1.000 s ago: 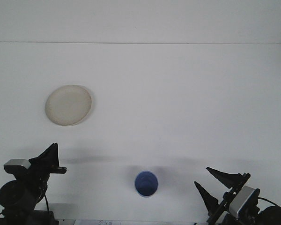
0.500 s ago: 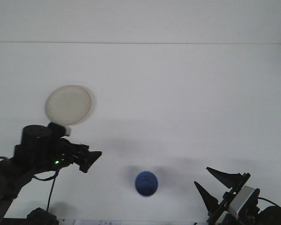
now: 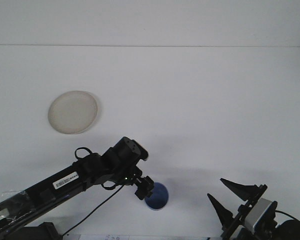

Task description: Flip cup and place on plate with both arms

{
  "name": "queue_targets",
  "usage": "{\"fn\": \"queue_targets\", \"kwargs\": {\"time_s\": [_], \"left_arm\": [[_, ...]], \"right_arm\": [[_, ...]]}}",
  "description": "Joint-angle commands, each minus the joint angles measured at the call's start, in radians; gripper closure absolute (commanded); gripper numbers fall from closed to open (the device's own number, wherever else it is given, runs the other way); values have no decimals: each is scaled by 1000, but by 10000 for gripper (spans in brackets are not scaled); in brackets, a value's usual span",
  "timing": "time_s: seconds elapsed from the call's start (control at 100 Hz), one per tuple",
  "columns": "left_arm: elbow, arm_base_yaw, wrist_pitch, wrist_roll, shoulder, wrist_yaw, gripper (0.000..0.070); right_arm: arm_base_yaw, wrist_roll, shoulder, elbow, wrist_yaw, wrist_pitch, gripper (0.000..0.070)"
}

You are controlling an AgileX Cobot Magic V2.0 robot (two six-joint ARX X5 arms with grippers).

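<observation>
Within the last second the left end effector (image 3: 146, 188) has swung out from its rest corner to the blue cup (image 3: 156, 195), overlapping the cup's rim at nine o'clock; whether its fingers grip I cannot tell. The approach looks finished, the grasp next. The right end effector (image 3: 229, 194) waits spread wide at four o'clock. The plate (image 3: 73, 112) lies well apart at ten o'clock, across bare bench (image 3: 205, 110).
</observation>
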Motion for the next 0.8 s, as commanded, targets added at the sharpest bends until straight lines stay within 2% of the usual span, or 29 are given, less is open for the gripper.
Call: {"fn": "queue_targets", "kwargs": {"time_s": [0.0,0.24,0.28,0.4,0.63,0.79], "left_arm": [[24,-27,9,-17,39,-1,275],[24,-67,11,-10,119,-33,300],[24,-71,11,-6,126,-44,353],[24,-77,9,18,127,-55,699],[61,-77,-50,52,127,-69,688],[185,-47,-172,137,121,-149,690]], "right_arm": [[10,16,0,3,1,7,301],[10,16,0,3,1,7,301],[10,16,0,3,1,7,301],[10,16,0,3,1,7,301],[10,16,0,3,1,7,301],[10,16,0,3,1,7,301]]}}
